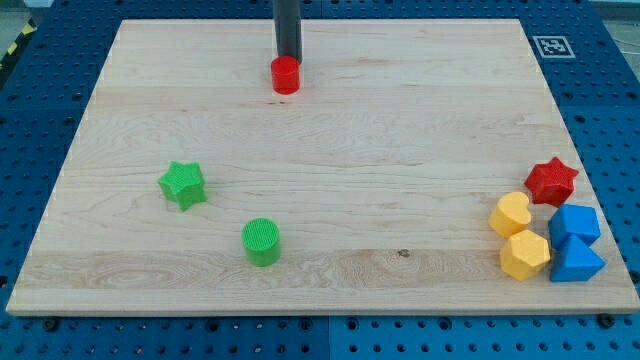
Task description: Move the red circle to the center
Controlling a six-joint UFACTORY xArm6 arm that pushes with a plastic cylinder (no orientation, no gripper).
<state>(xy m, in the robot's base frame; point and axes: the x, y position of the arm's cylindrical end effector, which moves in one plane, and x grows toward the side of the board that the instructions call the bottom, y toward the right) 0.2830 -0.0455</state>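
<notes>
The red circle (286, 75) is a small red cylinder near the top of the wooden board (330, 130), left of the middle. My rod comes down from the view's top and my tip (288, 58) sits right behind the red circle, touching or nearly touching its top edge. The rest of the arm is out of view.
A green star (182, 184) and a green cylinder (261, 241) lie at lower left. At lower right are a red star (551, 181), a yellow heart (509, 214), a yellow hexagon (524, 255) and two blue blocks (575, 245). A tag marker (551, 45) is at the board's top right.
</notes>
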